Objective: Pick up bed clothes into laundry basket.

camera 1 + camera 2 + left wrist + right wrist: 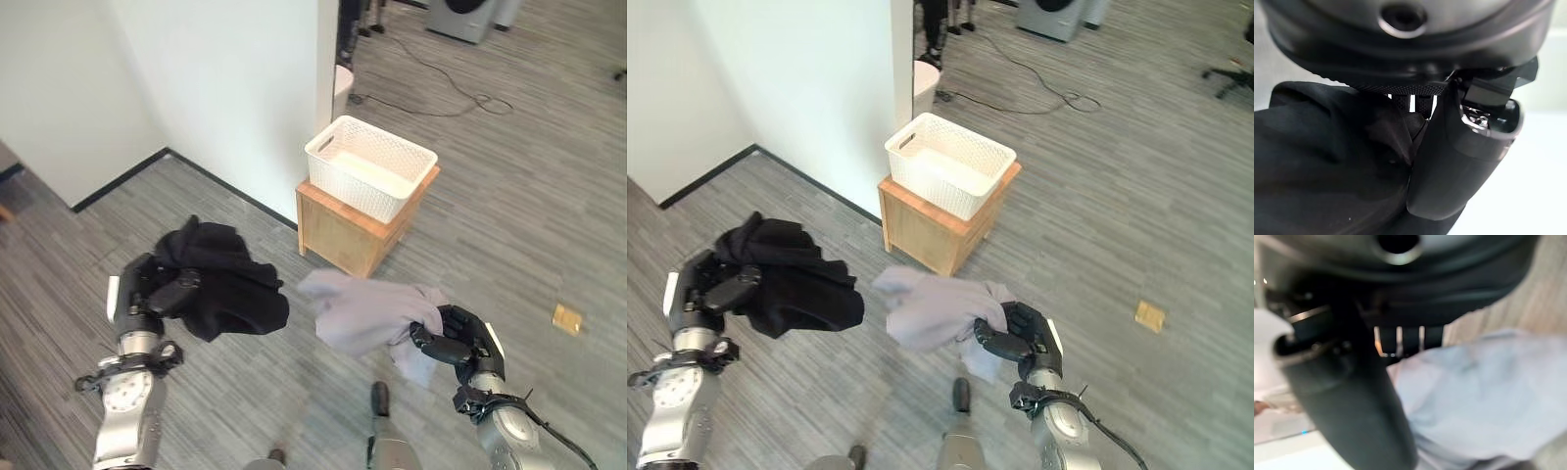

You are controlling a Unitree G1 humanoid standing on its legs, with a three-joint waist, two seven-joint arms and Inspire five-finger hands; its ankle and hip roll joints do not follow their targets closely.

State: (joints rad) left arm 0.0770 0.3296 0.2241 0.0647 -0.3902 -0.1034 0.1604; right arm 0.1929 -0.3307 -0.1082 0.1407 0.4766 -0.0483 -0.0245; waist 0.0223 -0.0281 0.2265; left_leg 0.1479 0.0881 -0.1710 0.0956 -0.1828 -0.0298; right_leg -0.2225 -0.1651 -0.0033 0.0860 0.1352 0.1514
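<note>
Bunched in the left hand (pixel 157 294), a black garment (pixel 230 284) hangs off the floor, the fingers clenched into its folds; the right hand (pixel 456 338) likewise clasps a pale lilac cloth (pixel 367 308) that droops beside its thumb. Ahead of both hands, well apart from them, a white laundry basket (pixel 370 166) sits empty on a small wooden stand (pixel 343 230) by the white wall (pixel 225 88). To do this well, I judge each hand should carry its bundle fully over the rim before letting go, raised enough that trailing cloth clears the basket's edge and the grey floor (pixel 529 215).
</note>
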